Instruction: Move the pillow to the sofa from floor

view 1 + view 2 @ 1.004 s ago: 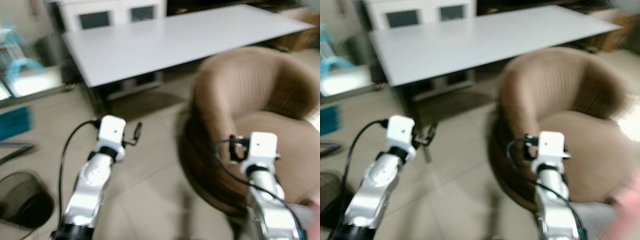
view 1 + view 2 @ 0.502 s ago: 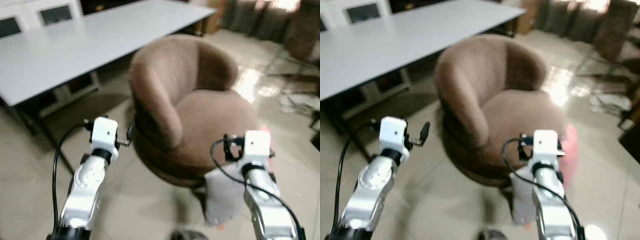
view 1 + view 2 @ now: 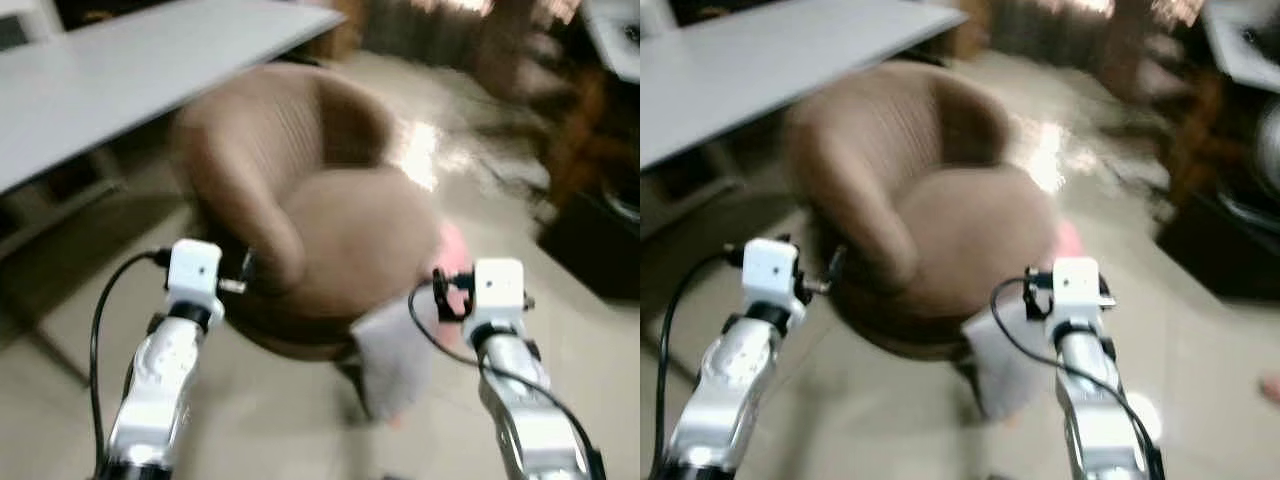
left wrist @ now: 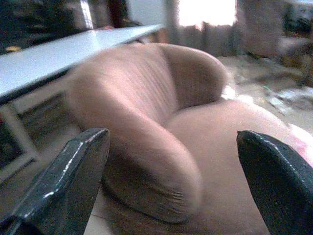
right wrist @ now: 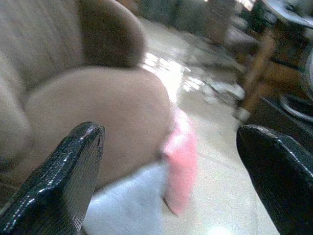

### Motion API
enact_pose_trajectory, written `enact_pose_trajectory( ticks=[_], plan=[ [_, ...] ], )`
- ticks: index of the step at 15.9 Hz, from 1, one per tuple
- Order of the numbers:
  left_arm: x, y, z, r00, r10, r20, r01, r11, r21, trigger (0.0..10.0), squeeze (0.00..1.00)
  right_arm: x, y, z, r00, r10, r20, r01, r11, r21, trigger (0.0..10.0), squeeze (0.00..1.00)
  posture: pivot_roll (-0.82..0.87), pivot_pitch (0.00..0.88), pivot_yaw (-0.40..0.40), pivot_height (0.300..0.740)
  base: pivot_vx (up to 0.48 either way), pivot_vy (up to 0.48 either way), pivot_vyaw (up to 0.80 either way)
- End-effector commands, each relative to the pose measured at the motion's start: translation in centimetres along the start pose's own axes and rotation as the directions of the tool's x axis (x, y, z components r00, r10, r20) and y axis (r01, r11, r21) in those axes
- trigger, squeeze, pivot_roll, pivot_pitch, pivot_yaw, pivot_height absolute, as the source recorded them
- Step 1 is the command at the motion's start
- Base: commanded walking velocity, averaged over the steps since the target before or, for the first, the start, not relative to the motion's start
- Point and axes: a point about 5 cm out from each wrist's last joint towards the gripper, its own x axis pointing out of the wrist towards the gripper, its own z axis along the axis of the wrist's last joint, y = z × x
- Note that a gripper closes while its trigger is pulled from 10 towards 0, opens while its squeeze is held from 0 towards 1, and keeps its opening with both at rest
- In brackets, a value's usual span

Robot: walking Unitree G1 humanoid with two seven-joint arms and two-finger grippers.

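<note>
A brown round sofa chair [image 3: 330,225] stands on the tiled floor ahead of me, its seat bare. A pillow [image 3: 395,355], white on one face and pink [image 5: 180,166] on the other, leans on the floor against the chair's front right. My left gripper [image 4: 171,181] is open and faces the chair's armrest [image 4: 146,147]. My right gripper [image 5: 171,186] is open too, held well short of the pillow, not touching it. Both arms [image 3: 165,370] are raised before me. The views are blurred by motion.
A long white table [image 3: 120,75] stands behind the chair on the left. Dark furniture [image 3: 600,240] sits at the right, and more blurred furniture [image 3: 520,70] lies further back. Open tiled floor [image 3: 280,420] lies between me and the chair.
The camera has swung right: chair and table slid left in view and the pillow has come nearer the centre. Both grippers stay open, held the same way.
</note>
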Motion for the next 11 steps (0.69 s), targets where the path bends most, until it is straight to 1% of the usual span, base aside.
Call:
enact_pose_trajectory(
  ticks=[1,4,11],
  plan=[
    [0.09,-0.61,0.45,0.999,-0.032,0.025,0.032,0.999,-0.005,10.0,0.0,-0.08,-0.4,-0.02,1.0,-0.011,-0.009,0.011,1.0,-0.008,10.0,0.0,-0.05,0.0,-0.013,0.74,0.337,0.0,-0.77],
    [0.18,-0.73,0.49,0.999,-0.042,0.028,0.043,0.999,-0.009,10.0,0.0,-0.1,-0.24,-0.2,1.0,0.005,-0.015,-0.006,0.999,-0.036,10.0,0.0,-0.06,0.0,-0.009,0.74,0.355,0.0,-0.77],
    [0.6,-1.11,0.79,0.996,-0.074,0.045,0.075,0.997,-0.011,10.0,0.0,-0.23,-0.45,-0.49,1.0,-0.004,-0.027,0.003,1.0,-0.031,10.0,0.0,-0.06,0.0,-0.003,0.74,0.371,0.0,-0.76]
  ],
)
